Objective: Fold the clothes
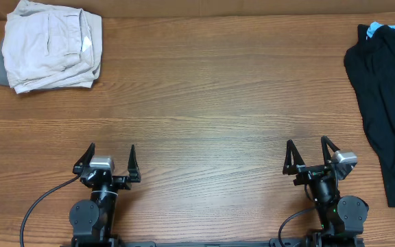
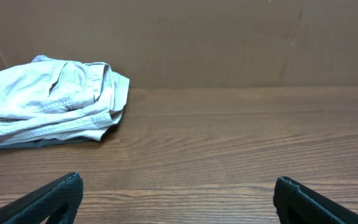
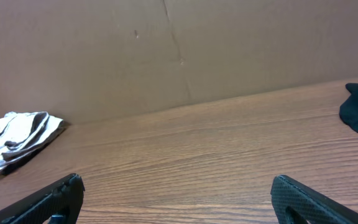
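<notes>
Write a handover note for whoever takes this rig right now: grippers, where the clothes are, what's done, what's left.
Left gripper: open, empty, at the near edge of the table.
Right gripper: open, empty, near edge.
Black T-shirt: crumpled at the right edge, partly out of frame; light-blue cloth peeks out at its far end.
Beige garment: folded, far left corner.
Done: no fold in the T-shirt yet.
Left: probably drag it to the centre, spread flat, fold.

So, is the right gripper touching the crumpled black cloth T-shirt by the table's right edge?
Apart. The overhead view shows bare wooden table between the open right gripper and the black T-shirt.
</notes>
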`<move>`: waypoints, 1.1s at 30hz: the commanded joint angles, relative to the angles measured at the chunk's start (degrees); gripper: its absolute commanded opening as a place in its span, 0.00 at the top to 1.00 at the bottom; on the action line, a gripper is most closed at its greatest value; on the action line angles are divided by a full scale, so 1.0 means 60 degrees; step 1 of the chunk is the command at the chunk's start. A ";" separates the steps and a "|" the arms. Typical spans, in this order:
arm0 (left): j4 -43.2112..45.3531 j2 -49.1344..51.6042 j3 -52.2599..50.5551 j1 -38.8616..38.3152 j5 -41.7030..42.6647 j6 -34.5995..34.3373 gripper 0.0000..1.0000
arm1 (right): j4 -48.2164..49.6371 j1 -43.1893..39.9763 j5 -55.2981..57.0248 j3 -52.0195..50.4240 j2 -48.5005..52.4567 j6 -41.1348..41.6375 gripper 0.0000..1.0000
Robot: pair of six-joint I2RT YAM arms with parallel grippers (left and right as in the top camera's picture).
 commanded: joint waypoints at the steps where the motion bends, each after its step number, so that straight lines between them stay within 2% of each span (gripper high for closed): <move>1: -0.0025 -0.0098 -0.0033 0.0058 -0.0098 -0.0058 0.00 | 0.0058 -0.0044 -0.0007 -0.0102 -0.0113 0.0025 0.00; 13: -0.0025 -0.0098 -0.0033 0.0058 -0.0098 -0.0058 0.00 | 0.0277 -0.0044 -0.0157 -0.0102 -0.0113 0.0062 0.00; 18: -0.0025 -0.0098 -0.0033 0.0058 -0.0095 -0.0058 0.00 | 0.0532 -0.0025 -0.4721 -0.0102 -0.0113 0.3559 0.00; 20: -0.0025 -0.0098 -0.0033 0.0058 -0.0095 -0.0058 0.00 | 0.0565 -0.0025 -0.5723 -0.0102 -0.0113 0.4597 0.00; 26: -0.0025 -0.0098 -0.0033 0.0058 -0.0098 -0.0058 0.00 | 0.0783 -0.0025 -0.5570 -0.0102 -0.0113 0.7756 0.00; 28: -0.0025 -0.0098 -0.0033 0.0058 -0.0095 -0.0058 0.00 | 0.1024 -0.0025 -0.5388 -0.0102 -0.0113 0.8138 0.00; 33: -0.0025 -0.0098 -0.0033 0.0058 -0.0098 -0.0058 0.00 | 0.2557 -0.0025 -0.5399 -0.0098 -0.0113 0.8007 0.00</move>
